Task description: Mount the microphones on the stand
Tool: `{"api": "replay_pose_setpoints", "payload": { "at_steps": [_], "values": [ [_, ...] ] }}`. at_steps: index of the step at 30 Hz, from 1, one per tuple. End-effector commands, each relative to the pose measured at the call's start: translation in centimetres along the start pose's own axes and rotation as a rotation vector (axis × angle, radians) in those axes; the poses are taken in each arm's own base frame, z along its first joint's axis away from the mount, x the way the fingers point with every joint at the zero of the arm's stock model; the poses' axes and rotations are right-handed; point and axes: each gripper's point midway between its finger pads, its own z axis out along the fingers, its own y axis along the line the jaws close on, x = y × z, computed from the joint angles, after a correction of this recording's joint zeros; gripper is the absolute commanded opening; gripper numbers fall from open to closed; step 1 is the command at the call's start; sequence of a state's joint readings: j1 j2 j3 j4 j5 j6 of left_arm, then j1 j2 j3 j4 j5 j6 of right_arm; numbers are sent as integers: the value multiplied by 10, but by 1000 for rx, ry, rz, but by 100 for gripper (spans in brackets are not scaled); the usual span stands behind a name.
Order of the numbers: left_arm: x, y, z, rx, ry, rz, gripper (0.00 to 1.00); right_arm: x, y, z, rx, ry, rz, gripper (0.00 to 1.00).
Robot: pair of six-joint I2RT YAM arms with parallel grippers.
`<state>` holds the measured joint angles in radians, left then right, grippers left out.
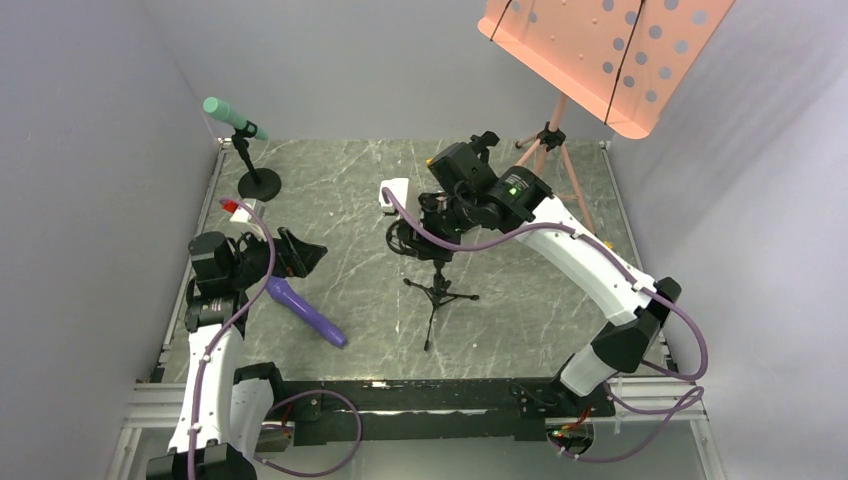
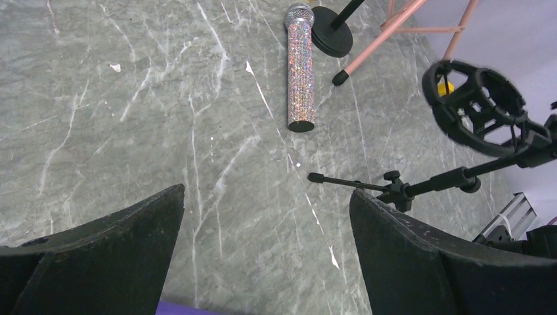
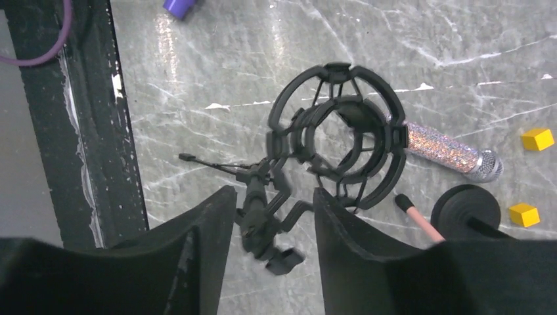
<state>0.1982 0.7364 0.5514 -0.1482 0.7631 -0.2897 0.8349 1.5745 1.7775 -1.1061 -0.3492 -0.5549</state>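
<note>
The teal microphone [image 1: 230, 115] sits clipped on a small round-base stand [image 1: 258, 183] at the far left. On the table lies the purple microphone [image 1: 310, 312], just below my open left gripper [image 1: 300, 255] [image 2: 266, 197], which holds nothing. Farther off, the glittery microphone [image 2: 300, 65] [image 3: 450, 152] lies flat on the marble. A black tripod stand [image 1: 437, 290] carries an empty ring-shaped shock mount [image 3: 338, 134] [image 2: 476, 108]. My right gripper [image 3: 272, 197] [image 1: 420, 235] straddles the swivel joint under that mount, jaws apart, with a gap on the right side.
A pink music stand [image 1: 610, 50] rises at the back right, one of its legs [image 3: 417, 216] close to the mount. Two yellow cubes [image 3: 537, 139] [image 3: 523, 214] lie beyond the glittery microphone. A second round base [image 3: 466, 210] stands next to them. Grey walls enclose the table.
</note>
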Motion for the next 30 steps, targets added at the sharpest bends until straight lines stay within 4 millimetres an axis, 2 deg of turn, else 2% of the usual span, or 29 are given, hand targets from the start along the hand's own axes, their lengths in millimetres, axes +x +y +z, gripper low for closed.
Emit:
{"api": "replay_pose_setpoints", "payload": {
  "at_steps": [1,7,10,15,22,24,25,30],
  "values": [
    [-12,-5,-2,7,-26,46,99,-33,-4,-32,45,-94,-48,54],
    [-11,-4,-2,-3,-32,30,99,-57,10,-68,-38,-189,-77,55],
    [-6,-3,0,-4,-13,-17,99,-50,6,-82,-63,-233,-42,56],
    [8,3,-12,-102,16,-101,99,-13,-19,-110,14,-349,90,56],
    [17,21,-40,-330,-63,-200,99,44,-47,-124,263,-492,220,67],
    [24,24,-44,-376,-63,-256,99,63,-48,-117,293,-510,251,69],
    [27,27,-46,-403,-63,-287,99,66,-51,-120,310,-525,252,69],
    [44,43,-53,-534,-51,-400,99,112,-60,-93,315,-547,365,73]
  ]
}}
